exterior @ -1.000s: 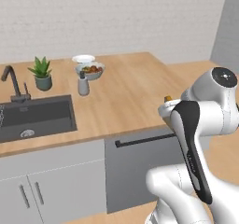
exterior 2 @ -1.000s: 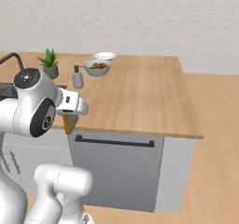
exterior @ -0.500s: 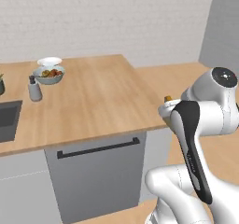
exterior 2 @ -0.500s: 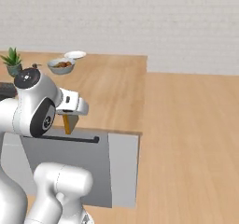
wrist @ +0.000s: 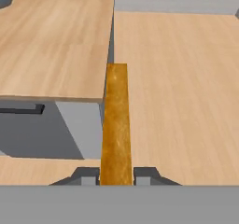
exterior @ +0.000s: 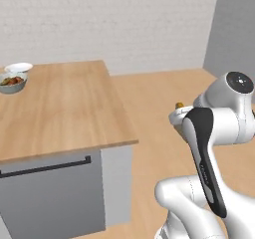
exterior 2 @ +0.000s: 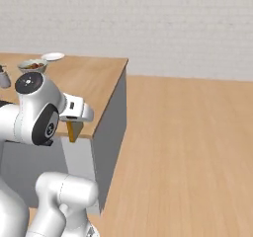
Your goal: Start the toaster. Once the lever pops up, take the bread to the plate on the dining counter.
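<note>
My gripper (wrist: pixel 116 175) is shut on the bread (wrist: pixel 115 120), a thin slice seen edge-on with a golden-orange crust, held upright just off the counter's corner. From the right base view the bread (exterior 2: pixel 74 131) hangs below the hand (exterior 2: pixel 74 113) beside the near edge of the dining counter (exterior 2: pixel 94 80). A corner of the bread (exterior: pixel 179 105) peeks over the arm in the left base view. The small white plate (exterior: pixel 19 66) (exterior 2: pixel 53 57) lies at the far end of the light-wood top. The toaster is out of view.
A bowl of fruit (exterior: pixel 11 82) (exterior 2: pixel 32 65) stands next to the plate. The counter's grey front carries a panel with a dark handle (exterior: pixel 45 166). Open wooden floor (exterior 2: pixel 188 147) stretches to the right, up to a pale brick wall (exterior: pixel 109 19).
Both base views have swept sideways along the counter: the sink and plant have left the picture and the counter's end and floor have come in. The bread stays gripped as before.
</note>
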### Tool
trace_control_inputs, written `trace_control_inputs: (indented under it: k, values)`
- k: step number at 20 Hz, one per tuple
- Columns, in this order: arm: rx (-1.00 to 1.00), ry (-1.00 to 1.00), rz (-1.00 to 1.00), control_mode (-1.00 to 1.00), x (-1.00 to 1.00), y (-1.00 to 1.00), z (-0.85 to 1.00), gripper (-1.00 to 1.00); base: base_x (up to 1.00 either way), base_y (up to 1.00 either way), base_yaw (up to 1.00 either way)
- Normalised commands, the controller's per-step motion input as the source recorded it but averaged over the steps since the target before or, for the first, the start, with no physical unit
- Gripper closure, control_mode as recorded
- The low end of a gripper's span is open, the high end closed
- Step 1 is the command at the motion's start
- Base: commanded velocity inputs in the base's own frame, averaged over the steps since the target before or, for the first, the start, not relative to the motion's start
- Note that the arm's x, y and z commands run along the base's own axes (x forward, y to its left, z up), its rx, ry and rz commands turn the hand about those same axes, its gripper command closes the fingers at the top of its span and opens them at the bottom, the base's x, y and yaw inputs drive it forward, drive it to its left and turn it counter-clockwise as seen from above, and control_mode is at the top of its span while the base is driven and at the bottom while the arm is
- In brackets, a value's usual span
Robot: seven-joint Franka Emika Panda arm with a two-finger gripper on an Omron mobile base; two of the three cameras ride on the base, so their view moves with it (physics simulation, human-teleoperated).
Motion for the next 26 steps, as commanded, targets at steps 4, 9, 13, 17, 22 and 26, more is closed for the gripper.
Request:
trace_control_inputs:
  k: [4, 9, 13, 17, 22, 26]
  values:
    - [0.0, 0.0, 0.0, 1.0, 0.0, 0.0, 0.0, 1.0, 0.33, -1.0, 0.13]
    - [0.0, 0.0, 0.0, 1.0, 0.0, 0.0, 0.0, 1.0, 0.54, -1.0, 0.21]
    - [0.0, 0.0, 0.0, 1.0, 0.0, 0.0, 0.0, 1.0, 0.82, -0.87, 0.43]
    - [0.0, 0.0, 0.0, 1.0, 0.0, 0.0, 0.0, 1.0, 0.88, -0.89, 0.55]
    - [0.0, 0.0, 0.0, 1.0, 0.0, 0.0, 0.0, 1.0, 0.88, -0.99, 0.52]
    - [0.0, 0.0, 0.0, 1.0, 0.0, 0.0, 0.0, 1.0, 0.78, -0.95, 0.56]
